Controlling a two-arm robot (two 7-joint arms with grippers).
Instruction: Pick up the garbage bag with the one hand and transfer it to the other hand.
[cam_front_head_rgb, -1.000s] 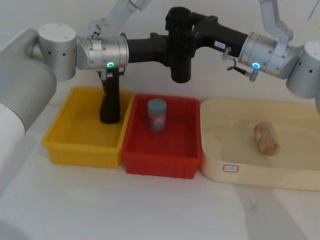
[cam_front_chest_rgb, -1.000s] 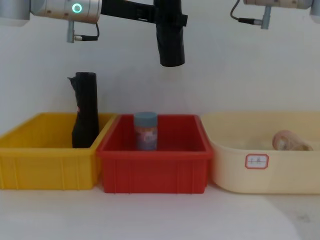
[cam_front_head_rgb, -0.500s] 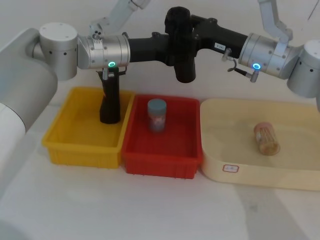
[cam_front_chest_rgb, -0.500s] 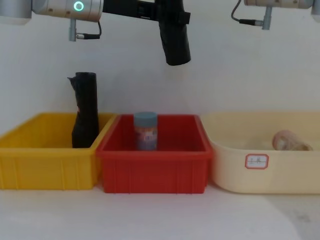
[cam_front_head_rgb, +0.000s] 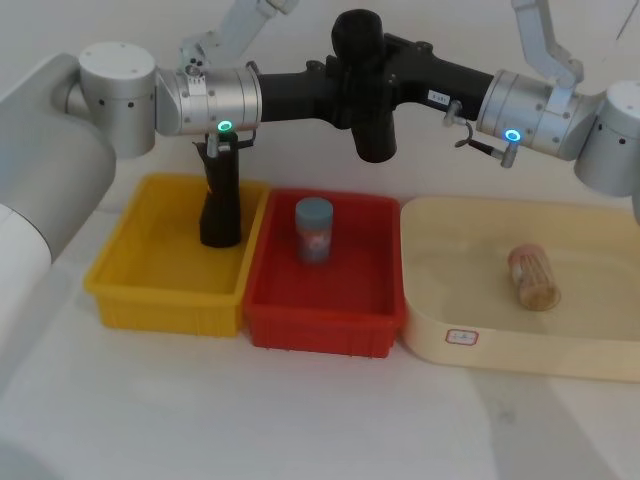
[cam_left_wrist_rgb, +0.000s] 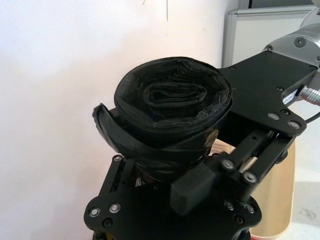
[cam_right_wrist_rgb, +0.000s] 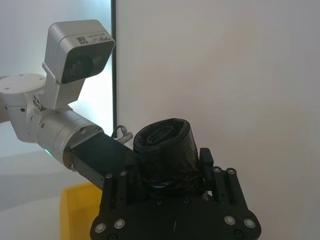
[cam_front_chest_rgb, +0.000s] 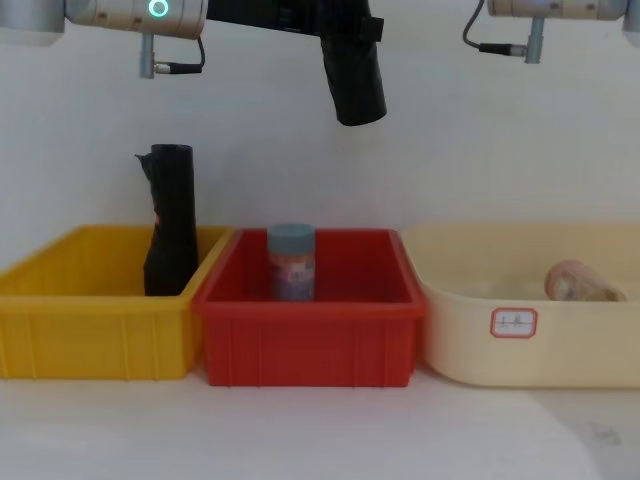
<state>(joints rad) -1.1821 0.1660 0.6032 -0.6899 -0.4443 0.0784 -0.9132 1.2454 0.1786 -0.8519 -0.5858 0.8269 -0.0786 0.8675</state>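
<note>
We see both arms stretched level toward each other high above the bins, meeting over the back of the red rectangular plastic bin (cam_front_head_rgb: 322, 270). The left gripper (cam_front_head_rgb: 345, 85), black and long-fingered on a silver wrist with a greenish-teal glowing ring, reaches in from the left; the right gripper (cam_front_head_rgb: 385, 70), its like with a blue ring, reaches in from the right. Between them hangs the garbage bag (cam_front_head_rgb: 365, 85) — a thick matte black roll of plastic bags, tilted a little off upright, its lower end free in the air in the chest view (cam_front_chest_rgb: 355, 80). In the left wrist view the left gripper's fingers (cam_left_wrist_rgb: 192, 182) press against the roll's side, and in the right wrist view the right gripper's fingers (cam_right_wrist_rgb: 206, 159) sit narrow around it too, so both hold it. Below, a slimmer black roll (cam_front_head_rgb: 220, 195) stands upright in the yellow plastic bin (cam_front_head_rgb: 130, 290), a blue-lidded can with a printed label (cam_front_head_rgb: 313, 230) stands in the red bin, and a tan cylindrical jar (cam_front_head_rgb: 532, 277) lies on its side in the cream tray (cam_front_head_rgb: 430, 330). The tray's front carries a small white red-edged label (cam_front_chest_rgb: 513, 322) — its writing is too small for us to read.
</note>
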